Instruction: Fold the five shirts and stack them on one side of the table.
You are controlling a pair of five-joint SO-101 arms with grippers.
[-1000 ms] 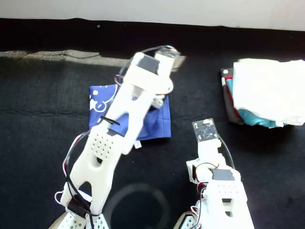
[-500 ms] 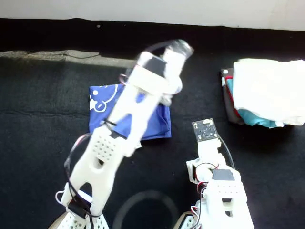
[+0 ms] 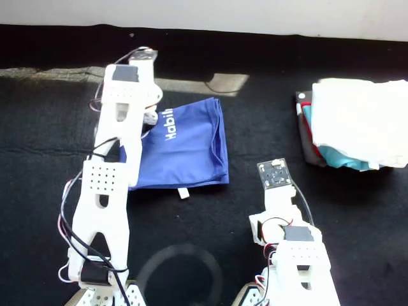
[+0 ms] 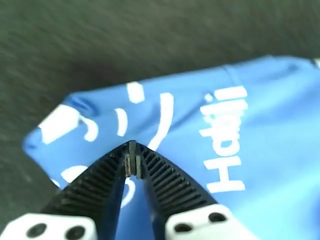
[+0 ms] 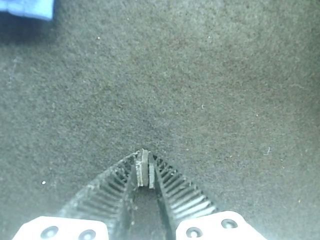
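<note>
A blue shirt (image 3: 185,150) with white print lies flat on the black cloth left of centre. My left gripper (image 3: 151,118) is over its far left part, near the print. In the left wrist view the left gripper (image 4: 132,165) is shut, tips together just above the blue shirt (image 4: 260,140), with no fabric seen between them. The right arm (image 3: 284,217) rests near the front, right of the shirt. My right gripper (image 5: 145,170) is shut over bare cloth, with a corner of the blue shirt (image 5: 27,9) farther off. A pile of folded shirts (image 3: 360,121), white on top, sits at the right edge.
The table is covered in black cloth (image 3: 255,127), with a pale strip (image 3: 64,73) along the back and a white wall beyond. A small white tag (image 3: 183,192) pokes out at the shirt's near edge. Teal fabric (image 3: 338,159) shows under the pile.
My left arm has swung from over the shirt's right side to its left. The blue shirt now shows a different part of its white print. The right arm has kept still.
</note>
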